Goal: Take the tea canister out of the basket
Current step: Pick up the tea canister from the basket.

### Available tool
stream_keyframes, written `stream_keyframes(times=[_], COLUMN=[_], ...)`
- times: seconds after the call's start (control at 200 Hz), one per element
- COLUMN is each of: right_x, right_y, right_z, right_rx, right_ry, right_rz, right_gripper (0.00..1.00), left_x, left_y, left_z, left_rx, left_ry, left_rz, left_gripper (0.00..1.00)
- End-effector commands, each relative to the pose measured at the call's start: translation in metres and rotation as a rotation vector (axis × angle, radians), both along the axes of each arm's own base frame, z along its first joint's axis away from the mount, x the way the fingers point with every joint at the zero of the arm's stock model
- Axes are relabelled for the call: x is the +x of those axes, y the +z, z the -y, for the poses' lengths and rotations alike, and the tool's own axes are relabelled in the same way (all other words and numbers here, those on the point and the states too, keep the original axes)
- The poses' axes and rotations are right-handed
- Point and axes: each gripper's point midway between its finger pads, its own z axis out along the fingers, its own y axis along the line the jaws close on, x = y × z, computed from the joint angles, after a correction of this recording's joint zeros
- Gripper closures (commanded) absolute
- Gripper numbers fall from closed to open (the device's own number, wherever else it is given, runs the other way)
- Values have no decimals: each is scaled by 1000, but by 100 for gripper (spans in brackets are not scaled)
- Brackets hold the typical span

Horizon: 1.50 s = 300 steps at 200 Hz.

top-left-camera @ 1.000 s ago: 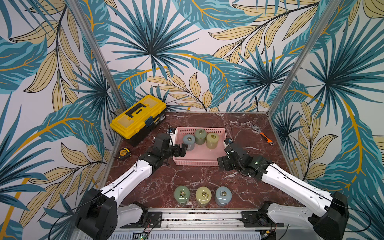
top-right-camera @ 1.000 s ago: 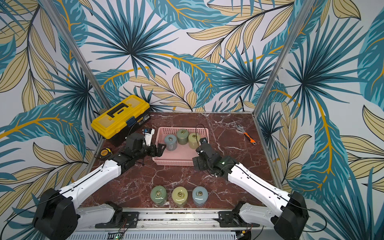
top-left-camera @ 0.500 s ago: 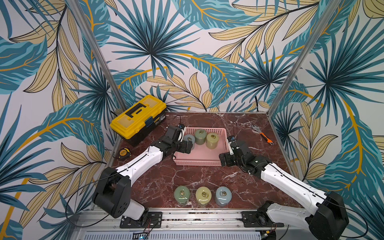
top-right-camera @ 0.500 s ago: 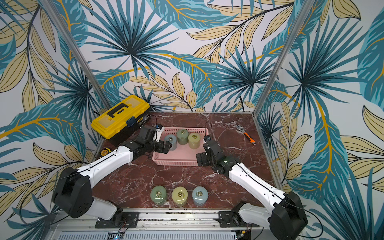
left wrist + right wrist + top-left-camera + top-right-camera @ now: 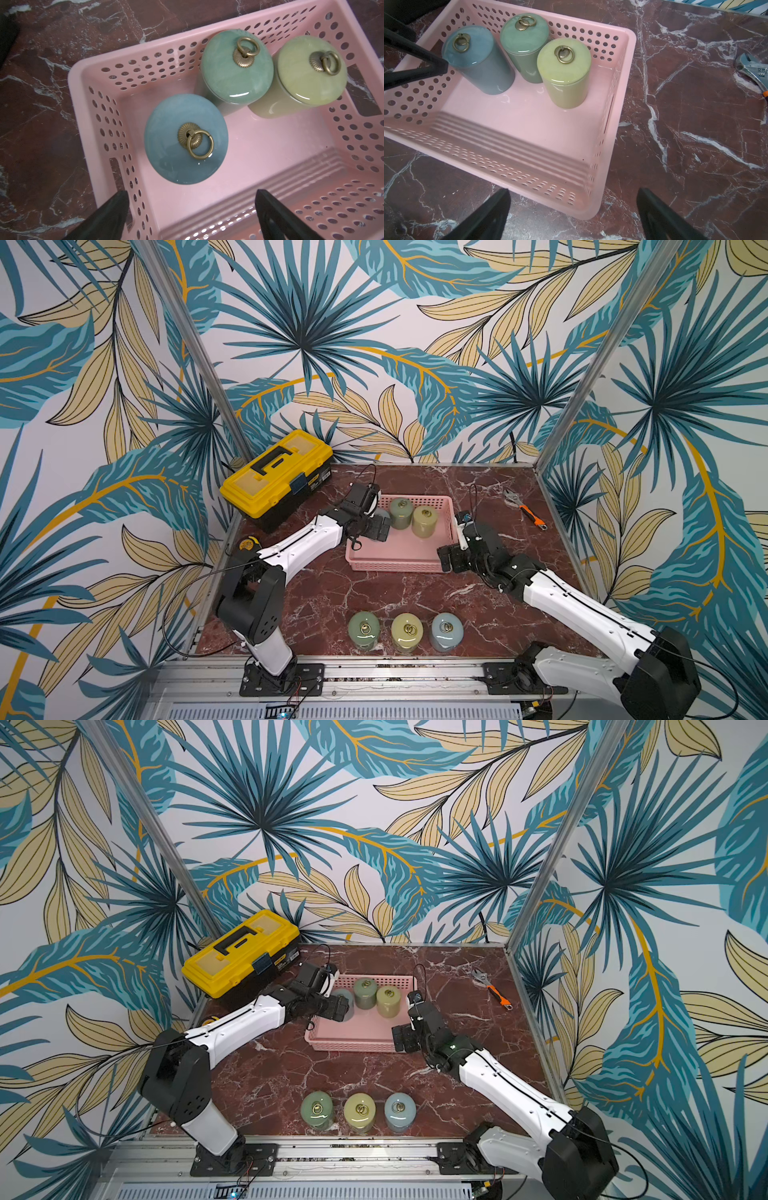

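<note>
The pink basket [image 5: 395, 566] [image 5: 349, 1045] sits mid-table and holds three upright tea canisters with brass ring lids. They are blue [image 5: 172, 166] [image 5: 483, 68], green [image 5: 401, 512] [image 5: 232, 79] and yellow-green [image 5: 424, 520] [image 5: 564, 83]. My left gripper [image 5: 376, 526] [image 5: 191, 193] is open over the basket's left end, its fingertips just short of the blue canister, which it mostly hides in both top views. My right gripper [image 5: 451, 560] [image 5: 574, 190] is open and empty, well above the table at the basket's near right corner.
A yellow-and-black toolbox [image 5: 276, 477] stands at the back left. Three more canisters [image 5: 407, 630] stand in a row near the table's front edge. A wrench [image 5: 523, 508] lies at the back right, a tape measure [image 5: 247, 544] by the left edge.
My left gripper has moved right, from beside the basket's left wall to over its left end by the blue canister. The right gripper has stayed near the basket's right corner.
</note>
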Motion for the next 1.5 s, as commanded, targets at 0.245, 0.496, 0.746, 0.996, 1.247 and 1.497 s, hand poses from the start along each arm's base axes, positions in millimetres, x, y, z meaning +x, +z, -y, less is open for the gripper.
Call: stream_keyframes(times=[0.245, 0.496, 0.746, 0.996, 1.247, 1.497], right_x=[0, 1, 2, 2, 2, 2], right_y=[-7, -10, -12, -11, -11, -11], right_z=[4, 5, 5, 5, 5, 5], right_rx=[-21, -29, -35, -36, -37, -37], right_ry=[-4, -8, -10, -11, -9, -9], right_rz=[0, -6, -9, -8, -8, -8], right_gripper=[1, 1, 1, 1, 1, 1], left_x=[29, 41, 48, 52, 53, 53], left_y=[5, -8, -19, -27, -29, -28], left_z=[13, 19, 21, 22, 23, 22], left_rx=[31, 49, 61, 72, 73, 73], left_ry=[-19, -25, -23, -23, -24, -23], left_rz=[28, 11, 0, -9, -11, -9], left_gripper=[0, 0, 2, 6, 19, 41])
